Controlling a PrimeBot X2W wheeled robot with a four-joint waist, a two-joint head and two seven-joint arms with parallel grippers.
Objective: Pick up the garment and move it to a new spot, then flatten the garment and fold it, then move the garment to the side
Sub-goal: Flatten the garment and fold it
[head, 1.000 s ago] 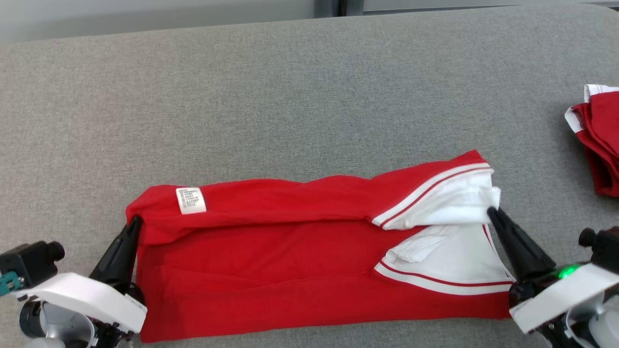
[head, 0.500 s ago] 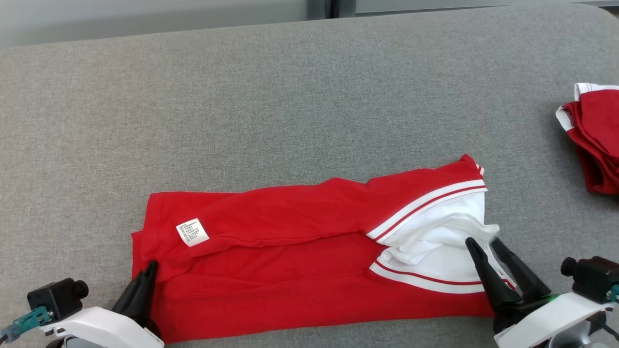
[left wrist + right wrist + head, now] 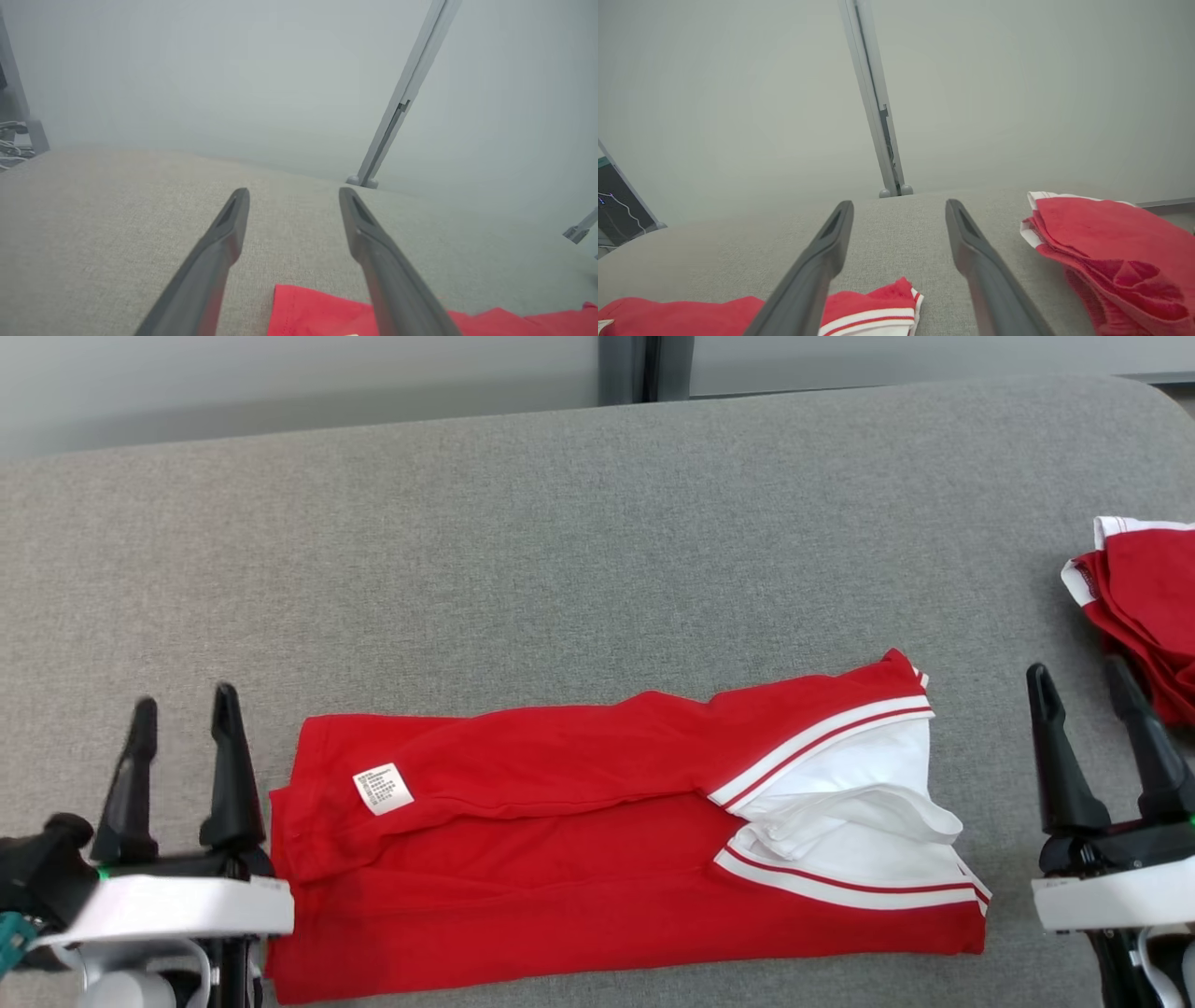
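Our left gripper (image 3: 184,698), at nine o'clock of the garment (image 3: 607,859), and right gripper (image 3: 1075,667), at three, stand wide and empty, flanking it, we judge, for the next crosswise fold.

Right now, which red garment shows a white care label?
The long folded garment at centre, label near its left end; the bunched garment lies far right.

The left tool (image 3: 184,700) sits low on the left, dark fingers (image 3: 229,765) spread wide and pointing forward. The right tool (image 3: 1075,667) mirrors it, likewise spread; its white wrist (image 3: 1111,901) seems level, though cropped.
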